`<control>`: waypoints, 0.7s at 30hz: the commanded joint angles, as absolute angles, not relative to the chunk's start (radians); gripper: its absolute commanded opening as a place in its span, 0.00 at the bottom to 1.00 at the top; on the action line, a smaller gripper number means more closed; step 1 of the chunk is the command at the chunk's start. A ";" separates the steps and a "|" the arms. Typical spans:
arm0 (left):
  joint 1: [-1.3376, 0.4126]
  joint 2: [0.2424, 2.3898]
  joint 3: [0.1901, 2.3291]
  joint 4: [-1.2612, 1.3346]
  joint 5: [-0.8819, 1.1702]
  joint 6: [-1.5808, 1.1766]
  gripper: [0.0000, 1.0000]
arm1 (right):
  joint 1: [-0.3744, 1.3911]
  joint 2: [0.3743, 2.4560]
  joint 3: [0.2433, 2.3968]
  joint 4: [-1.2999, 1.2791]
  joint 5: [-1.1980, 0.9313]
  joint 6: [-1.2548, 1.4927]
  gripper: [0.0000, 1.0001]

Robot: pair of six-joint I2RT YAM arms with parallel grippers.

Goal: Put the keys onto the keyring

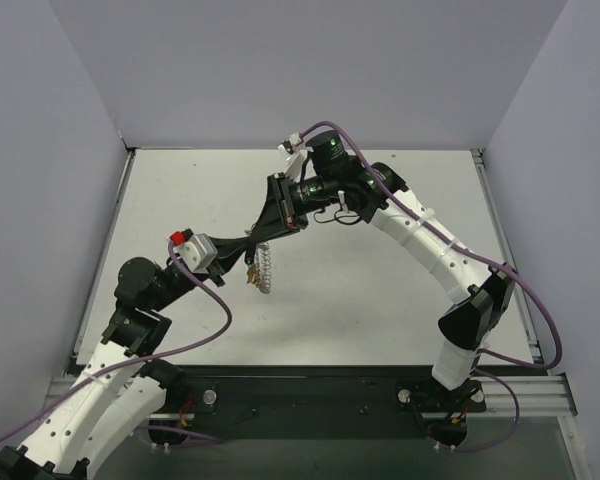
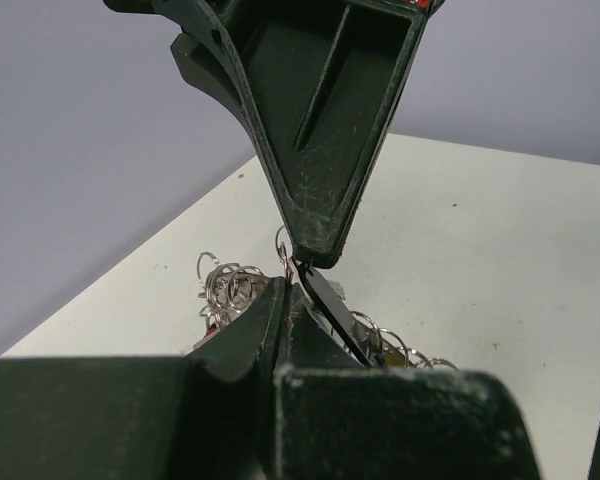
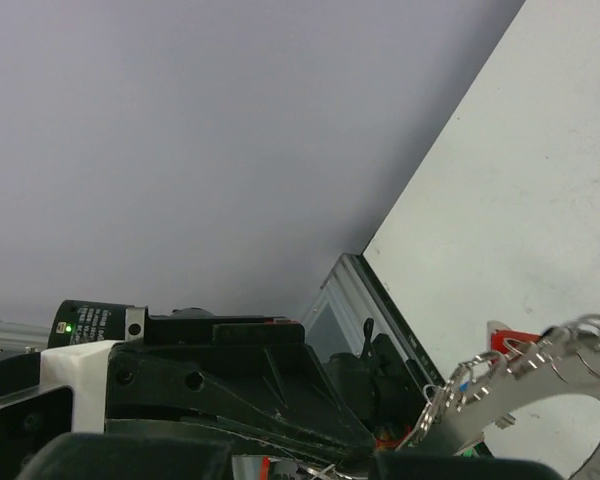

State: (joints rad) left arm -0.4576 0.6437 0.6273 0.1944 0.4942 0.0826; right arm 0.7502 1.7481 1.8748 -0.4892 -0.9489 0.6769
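Keyring (image 1: 265, 268) is up in the air over mid-table, hanging edge-on right where the two arms meet, clear of the table (image 1: 400, 300). Left pincer (image 2: 288, 296) has its fingers pressed together on the ring's rim, wire loops poking out either side of the tips. Right pincer (image 1: 261, 236) reaches in from the far side, its tip almost touching the same spot. Spread or pinching, I cannot tell, because its own wrist view hides the tips. A red key head (image 3: 508, 343) shows by the rim, possibly hooked on, though it's too small to be sure. The step in hand looks like threading. My call: left holds dead steady and stops the ring twisting, while right does the fine work, sliding along the rim rather than pulling outward. The tips are crowded, so small moves only, or the ring slips from the pinch.
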 commanded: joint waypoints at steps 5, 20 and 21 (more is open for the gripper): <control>-0.459 0.580 0.539 0.439 0.509 -0.044 0.00 | 0.775 1.680 1.957 -0.453 -1.039 0.695 0.15; -0.459 0.548 0.397 0.690 0.548 -0.278 0.00 | 0.784 1.667 1.933 -0.457 -0.983 0.690 0.21; -0.459 0.548 0.399 0.684 0.543 -0.278 0.00 | 0.782 1.666 1.921 -0.459 -0.977 0.686 0.22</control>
